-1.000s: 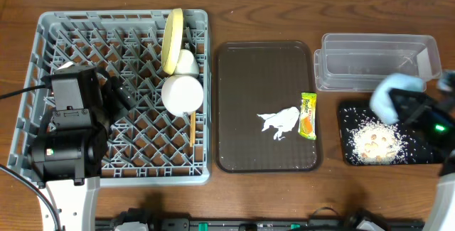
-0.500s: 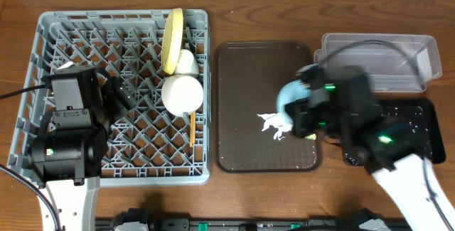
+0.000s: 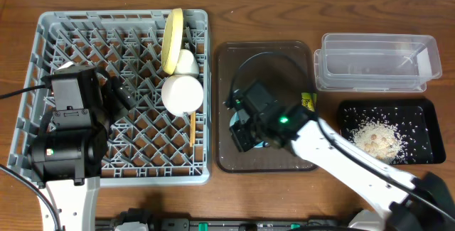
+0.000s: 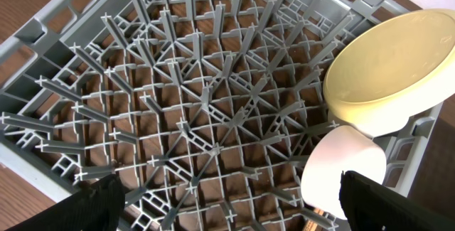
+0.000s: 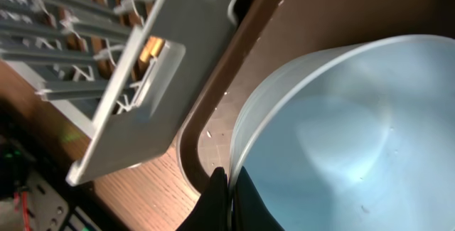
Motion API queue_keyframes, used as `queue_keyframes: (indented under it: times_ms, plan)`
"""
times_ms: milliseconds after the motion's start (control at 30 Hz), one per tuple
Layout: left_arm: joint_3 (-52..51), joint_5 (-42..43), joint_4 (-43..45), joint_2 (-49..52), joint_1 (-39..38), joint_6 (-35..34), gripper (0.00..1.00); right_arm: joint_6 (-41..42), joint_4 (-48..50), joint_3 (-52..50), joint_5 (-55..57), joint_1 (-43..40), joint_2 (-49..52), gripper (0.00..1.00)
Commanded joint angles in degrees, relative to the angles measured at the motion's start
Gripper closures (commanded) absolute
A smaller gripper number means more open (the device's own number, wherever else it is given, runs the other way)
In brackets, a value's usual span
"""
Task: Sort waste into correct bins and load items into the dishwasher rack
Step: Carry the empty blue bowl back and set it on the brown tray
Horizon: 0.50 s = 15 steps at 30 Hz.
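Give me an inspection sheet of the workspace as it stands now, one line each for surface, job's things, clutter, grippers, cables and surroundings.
Surface: wooden table.
Job's things: yellow plate on edge, white cup, white bowl and chopsticks in the grey rack; light blue bowl held over the brown tray; snack wrapper on that tray, partly hidden; clear container; black tray holds rice scraps; napkin not visible.
Clutter: nothing seen.
Grippers: left gripper open above the rack; right gripper fingers shut on the blue bowl's rim.
Cables: black cable loops over the right arm; another cable beside the left arm.
Surroundings: dark rail at the near table edge.
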Motion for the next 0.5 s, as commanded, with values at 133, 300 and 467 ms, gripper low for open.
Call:
queue_keyframes:
  times_ms: [133,300,467]
  plan:
    - [0.3,-0.5,-0.1,0.1,0.3,0.3,0.03,0.6,2.6,0.7,0.7,3.5,4.4,0.98]
    - [0.3,-0.5,-0.1,0.1,0.3,0.3,0.03,-0.1,3.1,0.7,0.7,4.9,4.5,0.82]
    - [0.3,-0.5,-0.1,0.1,0.3,0.3,0.03,-0.1,3.1,1.1,0.8,4.5,4.2,0.64]
